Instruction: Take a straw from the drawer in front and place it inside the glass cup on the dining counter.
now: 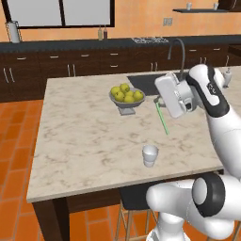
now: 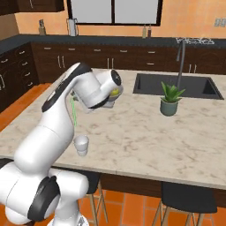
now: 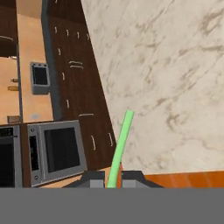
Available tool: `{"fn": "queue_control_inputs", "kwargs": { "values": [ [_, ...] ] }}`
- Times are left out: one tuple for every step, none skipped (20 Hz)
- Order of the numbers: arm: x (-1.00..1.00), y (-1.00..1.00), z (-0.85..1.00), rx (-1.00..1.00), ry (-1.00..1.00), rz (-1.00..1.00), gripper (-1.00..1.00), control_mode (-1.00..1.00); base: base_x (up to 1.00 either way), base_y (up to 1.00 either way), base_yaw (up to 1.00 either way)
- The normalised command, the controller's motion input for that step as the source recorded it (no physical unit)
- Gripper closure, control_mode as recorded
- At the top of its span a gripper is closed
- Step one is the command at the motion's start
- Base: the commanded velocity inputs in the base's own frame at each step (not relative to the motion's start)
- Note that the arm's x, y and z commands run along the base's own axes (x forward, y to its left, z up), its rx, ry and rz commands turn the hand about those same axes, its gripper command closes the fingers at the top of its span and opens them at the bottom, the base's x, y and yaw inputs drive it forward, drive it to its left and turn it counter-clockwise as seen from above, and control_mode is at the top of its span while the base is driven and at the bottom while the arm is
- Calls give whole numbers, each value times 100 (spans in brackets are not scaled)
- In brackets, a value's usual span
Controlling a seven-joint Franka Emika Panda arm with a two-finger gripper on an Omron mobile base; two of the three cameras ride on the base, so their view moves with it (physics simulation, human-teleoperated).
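Left base view. Simulated kitchen with orange walls and orange tile floor; dark wood cabinets under a black worktop along the far wall. In the middle, the dining counter (image 1: 84,141) — beige marble top on a dark wood base. On it, a grey fruit bowl (image 1: 126,97) of yellow-green apples near the far edge, beside a dark sink (image 1: 146,82) with a curved faucet (image 1: 176,56). Near the front edge, standing upright, the glass cup (image 1: 150,155), small and whitish. Above the marble, the gripper (image 1: 157,100), hanging off the white arm at right, closed around the top end of the straw (image 1: 162,117). Thin, light green, slanting down and slightly right, lower tip in the air above the cup and a little to its right, well clear of the rim.

Right base view. Same counter from the other side, with a potted plant (image 2: 170,99) by the sink. Glass cup (image 2: 81,145) near the front left edge. Straw (image 2: 73,112) hanging almost vertical behind the arm's white link, lower end above and just left of the cup, not touching it. Bar stools (image 2: 190,198) tucked under the front edge.

Hand view. Rolled sideways: marble at upper right, dark cabinets with silver handles at centre, an oven (image 3: 57,151) at lower left. At the bottom, two dark finger tips (image 3: 94,180) pressed close on either side of the straw (image 3: 120,148) — pinched firmly, jutting straight out from between them over the counter's edge.
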Motion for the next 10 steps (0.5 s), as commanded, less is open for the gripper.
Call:
{"fn": "queue_control_inputs", "kwargs": {
  "values": [
    [4, 0, -17, 15, 1, -2, 100, -100, 0, 0, 0],
    [0, 0, -18, 13, 0, -2, 100, -100, 0, 0, 0],
    [0, 0, -24, 11, 0, -2, 100, -100, 0, 0, 0],
    [0, 0, -24, 13, 0, -1, 100, -100, 0, 0, 0],
    [0, 0, -31, 13, 0, 0, 100, -100, 0, 0, 0],
    [0, 0, -41, 13, 0, 0, 100, -100, 0, 0, 0],
    [0, 0, -47, 12, 0, 0, 100, -100, 0, 0, 0],
    [0, 0, -50, 12, 0, 0, 100, -100, 0, 0, 0],
    [0, 0, -46, 14, 0, 0, 100, -100, 0, 0, 0],
    [9, 0, -44, 15, -2, 0, 100, -100, 0, 0, 0]
  ]
}}
